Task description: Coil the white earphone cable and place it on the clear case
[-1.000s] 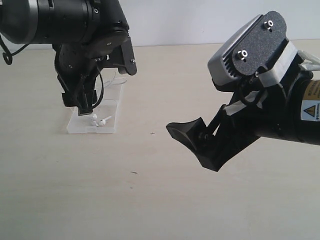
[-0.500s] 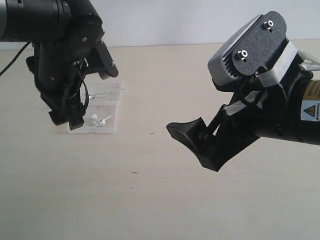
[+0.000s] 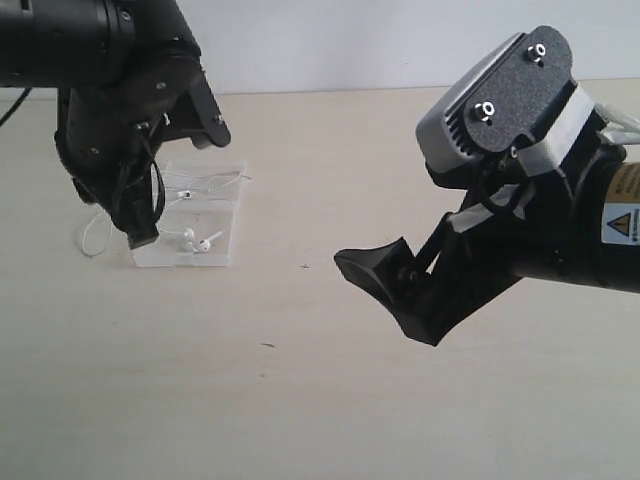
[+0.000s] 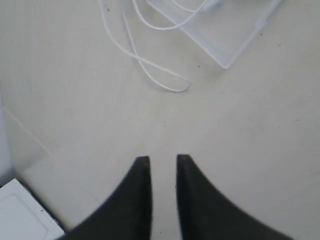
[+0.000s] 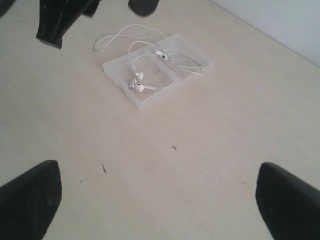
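The clear case (image 3: 226, 214) lies flat on the table at the left. Most of the white earphone cable (image 3: 205, 182) is coiled loosely on top of it, with both earbuds (image 3: 200, 241) near its front edge. One loop of cable (image 3: 92, 236) hangs off onto the table left of the case, seen also as the loop (image 4: 161, 81) in the left wrist view. My left gripper (image 3: 141, 236) hovers at the case's left front corner; its jaws (image 4: 163, 159) stand a narrow gap apart with nothing between them. My right gripper (image 3: 400, 290) hangs wide open and empty, far right of the case (image 5: 118, 70).
The pale table top (image 3: 300, 400) carries a small cross mark (image 5: 174, 147) and a short dark fleck (image 5: 103, 168). A white wall (image 3: 350, 40) runs behind the table's far edge. A white flat object (image 4: 22, 212) shows beside the left gripper.
The left gripper has moved left off the case and its jaws have narrowed. A loop of cable now lies on the table left of the case. The right arm has not moved.
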